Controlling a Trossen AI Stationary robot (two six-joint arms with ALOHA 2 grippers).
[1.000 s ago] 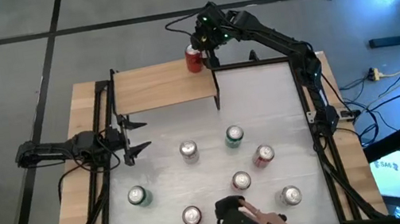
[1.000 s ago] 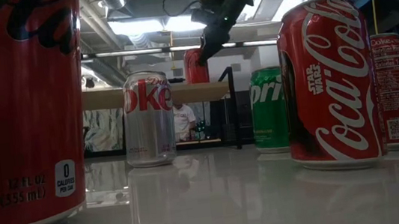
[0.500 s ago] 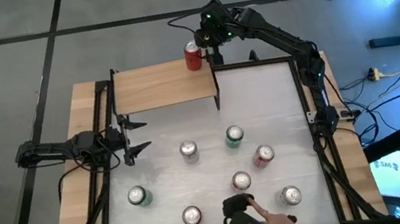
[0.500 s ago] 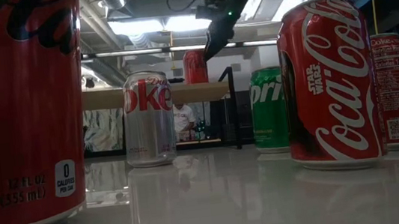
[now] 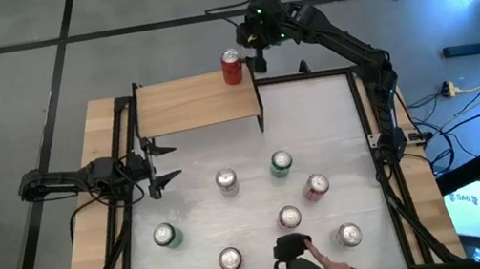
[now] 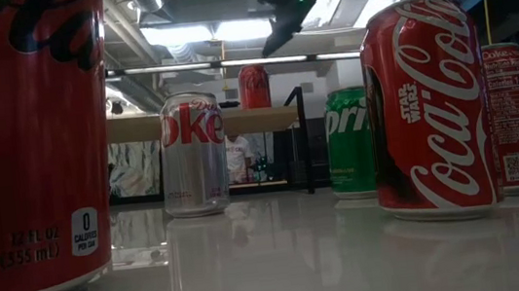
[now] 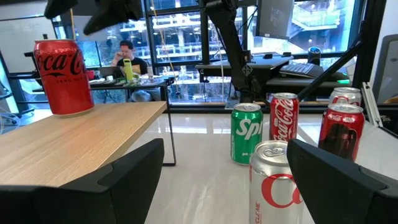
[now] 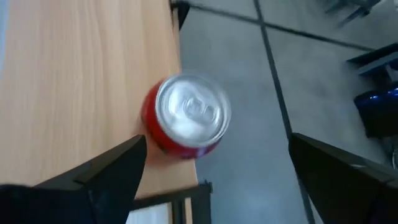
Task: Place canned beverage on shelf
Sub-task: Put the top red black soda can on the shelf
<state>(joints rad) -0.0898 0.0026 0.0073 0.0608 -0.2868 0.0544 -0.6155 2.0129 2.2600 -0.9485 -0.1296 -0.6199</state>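
From overhead I see the red can (image 5: 231, 66) standing upright at the far right corner of the shelf (image 5: 196, 103), and the right gripper (image 5: 255, 34) hanging just beyond it, off the shelf's edge, jaws released and clear of the can. The right wrist view adds what the overhead cannot: the can's base sits close against the board's edge, possibly overhanging it a little, though I cannot be sure from that angle. The low view shows the gripper well above the can's top, angled downward. The right arm reaches long from the worktop's right side up past the shelf. The left gripper (image 5: 160, 165) waits at the worktop's left edge, jaws spread and empty, pointing across at the seven cans on the worktop (image 5: 315, 122), including a green can (image 7: 247, 133).
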